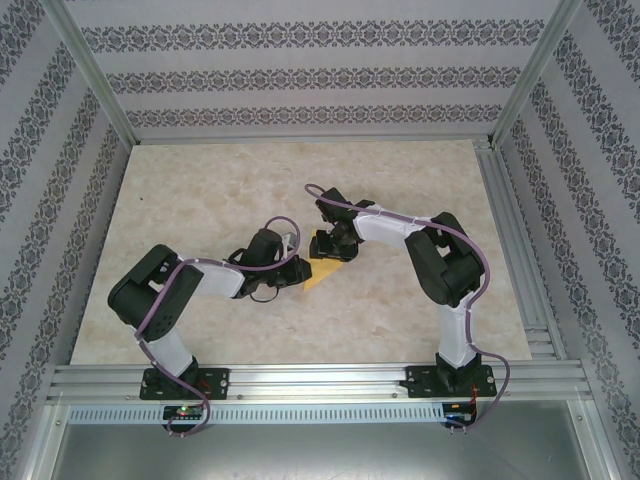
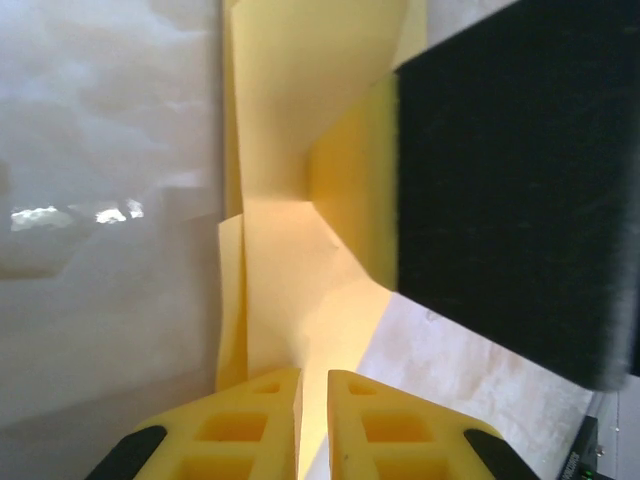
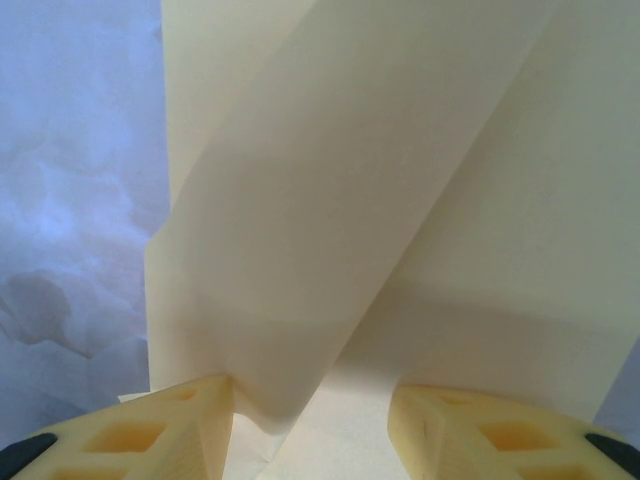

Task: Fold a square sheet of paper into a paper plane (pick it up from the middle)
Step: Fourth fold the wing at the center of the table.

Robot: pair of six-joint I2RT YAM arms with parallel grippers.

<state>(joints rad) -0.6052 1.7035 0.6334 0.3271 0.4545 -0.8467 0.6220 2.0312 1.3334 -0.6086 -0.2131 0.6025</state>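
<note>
The square sheet of paper (image 1: pixel 323 277), creased into layers, was seen near the middle of the bench (image 1: pixel 200 190). The left pincer (image 2: pixel 313 390), at the paper's 9 o'clock, was pressed nearly together, with a small gap between its fingertips over the paper. The right pincer (image 3: pixel 315 400), at the paper's 12 o'clock, was spread, with a folded flap lying between its fingers (image 3: pixel 190 420).
</note>
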